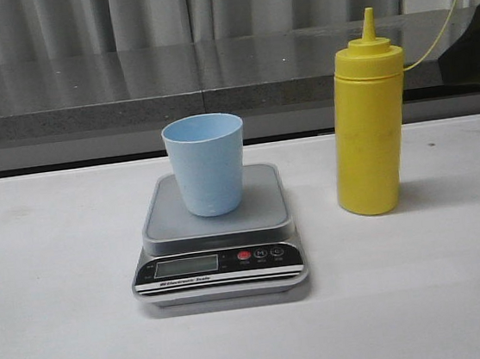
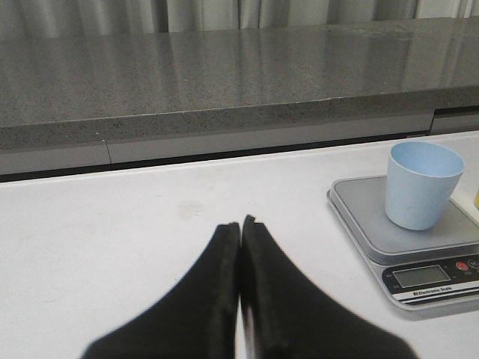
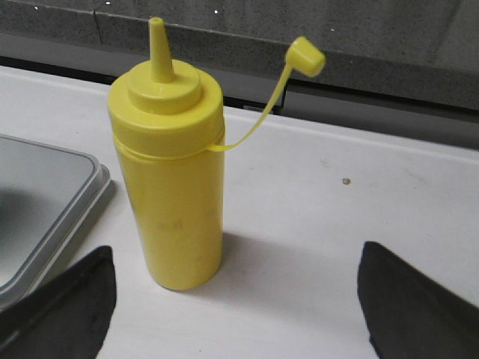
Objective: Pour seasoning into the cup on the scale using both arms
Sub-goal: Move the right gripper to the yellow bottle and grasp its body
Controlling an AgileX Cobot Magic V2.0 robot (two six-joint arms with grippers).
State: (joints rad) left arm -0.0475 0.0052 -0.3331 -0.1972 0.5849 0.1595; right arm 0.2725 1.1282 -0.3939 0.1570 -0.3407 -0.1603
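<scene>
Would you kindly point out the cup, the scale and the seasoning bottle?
cup (image 1: 207, 170), front view, side wall.
scale (image 1: 265, 207), front view, bare platform.
seasoning bottle (image 3: 179, 202), right wrist view, body.

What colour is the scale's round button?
Red, on the scale's black front panel; clearest in the front view.

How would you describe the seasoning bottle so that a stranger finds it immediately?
On the white table, look to the right of the scale that carries the blue cup. The seasoning bottle stands upright there, apart from the scale. It is the tallest item, the only yellow one, with a cone nozzle and an open cap hanging on a thin tether.
</scene>
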